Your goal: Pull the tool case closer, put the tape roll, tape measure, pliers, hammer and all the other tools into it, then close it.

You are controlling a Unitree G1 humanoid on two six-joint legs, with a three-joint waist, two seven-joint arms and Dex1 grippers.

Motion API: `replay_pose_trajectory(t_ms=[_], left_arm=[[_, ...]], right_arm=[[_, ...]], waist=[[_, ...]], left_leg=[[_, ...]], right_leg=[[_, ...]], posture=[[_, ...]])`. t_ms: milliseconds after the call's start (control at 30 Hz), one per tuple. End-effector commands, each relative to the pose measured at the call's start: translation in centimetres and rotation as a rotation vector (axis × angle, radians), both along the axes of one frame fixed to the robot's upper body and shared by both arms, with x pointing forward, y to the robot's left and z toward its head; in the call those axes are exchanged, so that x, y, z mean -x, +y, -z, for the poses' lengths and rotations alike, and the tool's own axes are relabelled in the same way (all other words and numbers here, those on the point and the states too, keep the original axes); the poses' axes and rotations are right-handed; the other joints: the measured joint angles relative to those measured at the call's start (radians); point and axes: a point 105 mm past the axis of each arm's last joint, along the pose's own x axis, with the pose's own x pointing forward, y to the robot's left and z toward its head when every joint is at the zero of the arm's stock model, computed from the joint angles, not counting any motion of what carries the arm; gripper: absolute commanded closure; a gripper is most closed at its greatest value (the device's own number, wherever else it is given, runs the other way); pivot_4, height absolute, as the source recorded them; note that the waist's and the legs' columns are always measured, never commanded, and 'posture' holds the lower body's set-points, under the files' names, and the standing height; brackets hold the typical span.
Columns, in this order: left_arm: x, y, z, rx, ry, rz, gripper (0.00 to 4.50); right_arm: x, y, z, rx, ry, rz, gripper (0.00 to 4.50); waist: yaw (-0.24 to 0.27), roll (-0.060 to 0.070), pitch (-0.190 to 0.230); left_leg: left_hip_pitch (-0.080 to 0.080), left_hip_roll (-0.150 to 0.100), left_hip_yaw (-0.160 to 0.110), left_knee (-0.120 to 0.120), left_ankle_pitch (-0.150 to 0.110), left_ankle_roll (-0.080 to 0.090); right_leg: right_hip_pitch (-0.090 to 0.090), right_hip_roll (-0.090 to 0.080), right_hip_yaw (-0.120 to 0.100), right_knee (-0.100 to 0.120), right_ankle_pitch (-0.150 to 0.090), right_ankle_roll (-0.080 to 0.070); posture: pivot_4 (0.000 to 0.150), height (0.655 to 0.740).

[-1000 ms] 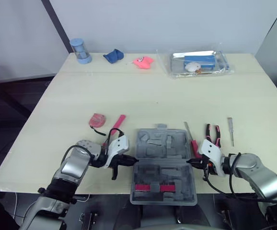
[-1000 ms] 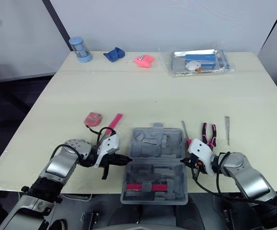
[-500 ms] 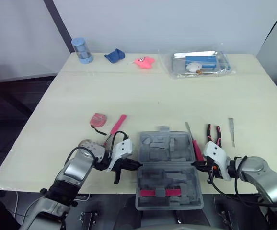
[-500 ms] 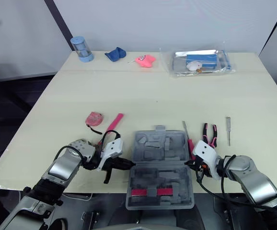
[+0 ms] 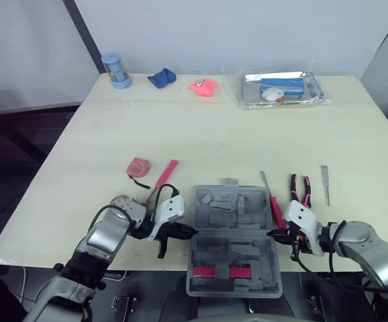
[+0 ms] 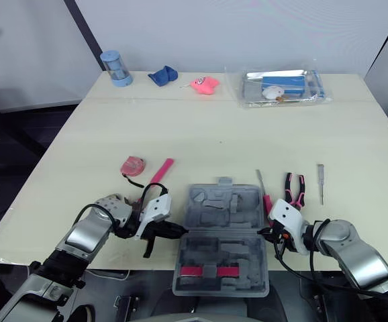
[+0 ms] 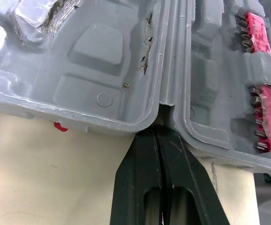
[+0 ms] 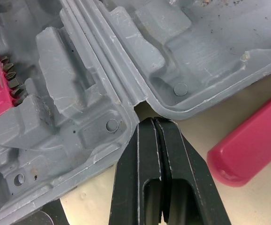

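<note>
tool case (image 5: 233, 225) slid nearer | one pliers (image 5: 299, 189), one tape measure (image 5: 139, 168) | left gripper (image 5: 190, 232), right gripper (image 5: 272, 234) fingers together

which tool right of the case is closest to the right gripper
The red-handled screwdriver beside the case; the pliers and silver tool lie farther right.

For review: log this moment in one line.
left gripper shut at hinge | right gripper shut at hinge | tool case open, overhanging table edge
</note>
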Motion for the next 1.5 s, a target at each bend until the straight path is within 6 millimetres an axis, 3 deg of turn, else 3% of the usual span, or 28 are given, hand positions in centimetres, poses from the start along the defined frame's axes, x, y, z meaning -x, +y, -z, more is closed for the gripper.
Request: replay_pose_trajectory(t_ms=[33, 700, 1500], left_arm=[[0.7, -1.1, -0.5, 0.034, -0.013, 0.043, 4.43], [-0.5, -0.6, -0.5, 0.022, -0.053, 0.000, 4.43], [0.2, 0.1, -0.1, 0.012, -0.039, -0.013, 4.43]], right_arm=[[0.3, 0.6, -0.9, -0.031, -0.021, -0.035, 4.50], [0.2, -0.4, -0.4, -0.010, -0.014, -0.004, 4.50], [-0.6, -2.7, -0.4, 0.023, -0.044, 0.049, 4.50]], waist=[[0.000, 0.000, 0.000], [0.002, 0.000, 0.000], [0.001, 0.000, 0.000]], left_leg=[[0.000, 0.000, 0.000, 0.000, 0.000, 0.000], [0.000, 0.000, 0.000, 0.000, 0.000, 0.000], [0.000, 0.000, 0.000, 0.000, 0.000, 0.000]], right_leg=[[0.000, 0.000, 0.000, 0.000, 0.000, 0.000], [0.000, 0.000, 0.000, 0.000, 0.000, 0.000], [0.000, 0.000, 0.000, 0.000, 0.000, 0.000]], posture=[[0.150, 0.7400], [0.150, 0.7400], [0.150, 0.7400]])
